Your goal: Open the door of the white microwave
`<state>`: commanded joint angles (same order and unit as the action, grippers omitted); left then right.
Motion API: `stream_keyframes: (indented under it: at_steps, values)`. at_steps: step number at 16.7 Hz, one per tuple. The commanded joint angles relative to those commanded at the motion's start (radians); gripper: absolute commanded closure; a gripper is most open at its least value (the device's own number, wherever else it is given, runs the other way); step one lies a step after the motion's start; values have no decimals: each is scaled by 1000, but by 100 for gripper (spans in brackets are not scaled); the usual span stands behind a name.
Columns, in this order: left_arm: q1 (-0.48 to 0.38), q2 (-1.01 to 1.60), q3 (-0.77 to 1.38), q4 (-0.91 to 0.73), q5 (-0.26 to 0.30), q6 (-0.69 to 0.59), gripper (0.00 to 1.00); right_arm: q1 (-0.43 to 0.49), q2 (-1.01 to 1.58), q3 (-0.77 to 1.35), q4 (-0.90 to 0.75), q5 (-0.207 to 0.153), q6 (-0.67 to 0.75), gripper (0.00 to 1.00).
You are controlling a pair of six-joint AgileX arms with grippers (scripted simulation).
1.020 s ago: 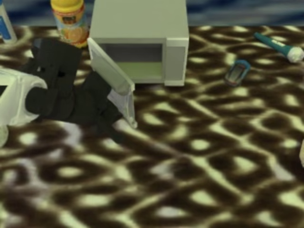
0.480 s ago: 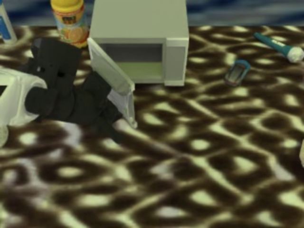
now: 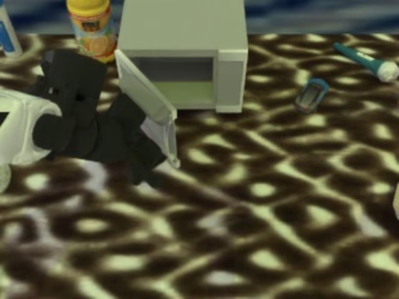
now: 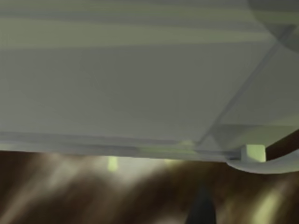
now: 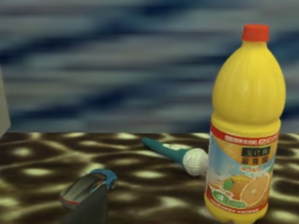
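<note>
The white microwave [image 3: 182, 28] stands at the back of the table, its pale greenish inside [image 3: 187, 92] showing. The door [image 3: 144, 99] is swung partly open toward the front right, its handle edge [image 3: 173, 146] nearest me. My left gripper [image 3: 146, 171] sits low on the table just beside that handle end, on the door's outer side. In the left wrist view the door's grey window [image 4: 121, 88] fills the frame, with the handle [image 4: 261, 161] at one corner and a dark tip of the gripper [image 4: 201, 212] below. My right gripper [image 5: 88, 210] is out of the top view.
An orange juice bottle [image 3: 91, 28] stands left of the microwave, with a white bottle [image 3: 7, 31] at the far left. A blue toy car [image 3: 312, 93] and a teal microphone [image 3: 368, 61] lie right of the microwave. Another juice bottle [image 5: 245, 126] stands close in the right wrist view.
My left gripper has started to open its fingers beside the door's handle end. The door keeps the same angle.
</note>
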<state>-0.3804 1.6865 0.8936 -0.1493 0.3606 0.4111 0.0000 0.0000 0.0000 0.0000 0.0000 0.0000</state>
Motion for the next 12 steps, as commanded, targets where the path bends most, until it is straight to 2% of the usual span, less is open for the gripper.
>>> stream_keyframes:
  at_steps: [4,12]
  values:
    - [0,0,0,0,0,0,2,0,0,0,0,0,0,0]
    - [0,0,0,0,0,0,0,0,0,0,0,0,0,0]
